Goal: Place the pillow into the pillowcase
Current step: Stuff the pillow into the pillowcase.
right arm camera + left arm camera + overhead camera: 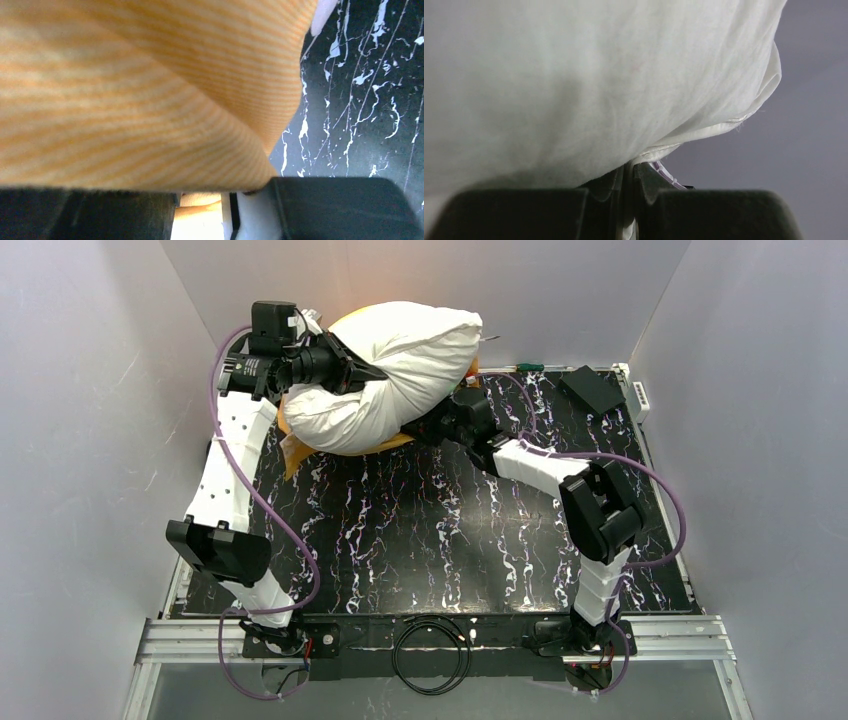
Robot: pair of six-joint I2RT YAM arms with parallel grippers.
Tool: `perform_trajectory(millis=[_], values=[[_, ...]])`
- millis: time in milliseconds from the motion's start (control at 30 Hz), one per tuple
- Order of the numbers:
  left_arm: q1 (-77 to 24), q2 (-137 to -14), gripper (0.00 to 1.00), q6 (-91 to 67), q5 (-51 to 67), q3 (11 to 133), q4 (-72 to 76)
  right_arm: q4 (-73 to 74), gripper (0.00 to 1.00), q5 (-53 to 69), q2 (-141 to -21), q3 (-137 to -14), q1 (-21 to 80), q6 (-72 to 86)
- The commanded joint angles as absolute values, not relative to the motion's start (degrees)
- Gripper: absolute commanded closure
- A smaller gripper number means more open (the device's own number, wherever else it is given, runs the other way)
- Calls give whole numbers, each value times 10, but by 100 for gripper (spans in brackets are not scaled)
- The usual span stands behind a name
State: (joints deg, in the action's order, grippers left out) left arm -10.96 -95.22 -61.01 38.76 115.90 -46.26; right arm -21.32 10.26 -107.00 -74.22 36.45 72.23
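The white pillow (pixel 400 365) hangs bent and lifted at the back left of the table. My left gripper (pixel 372 372) is shut on a pinch of its cloth; in the left wrist view the pillow (pixel 589 85) fills the frame above the closed jaws (pixel 628 172). The orange pillowcase (pixel 291 452) lies under the pillow, with only its edges showing. My right gripper (pixel 432 426) reaches in under the pillow's right side. In the right wrist view the pillowcase (pixel 140 90) drapes over my right gripper (pixel 200 192), and orange cloth sits in the gap between the jaws, whose tips are hidden.
The black marbled table top (pixel 450 530) stretches toward the near edge. A black box (pixel 592 388), a white block (pixel 640 396) and a small green item (pixel 530 367) sit at the back right. A cable loop (pixel 432 652) lies by the arm bases. Grey walls close in on three sides.
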Motion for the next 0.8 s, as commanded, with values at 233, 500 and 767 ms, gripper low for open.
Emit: perform_trajectory(millis=[233,500,767], values=[[-104,-913,100,-634,390,1125,-412,-114,32,14,-1086,-782,353,746],[-104,-910,100,-640,395,1119,-402,-112,39,24,-1168,-833,351,763],[-104,-905,100,-648,399,1115,-396,-79,50,14,-1253,-934,337,771]])
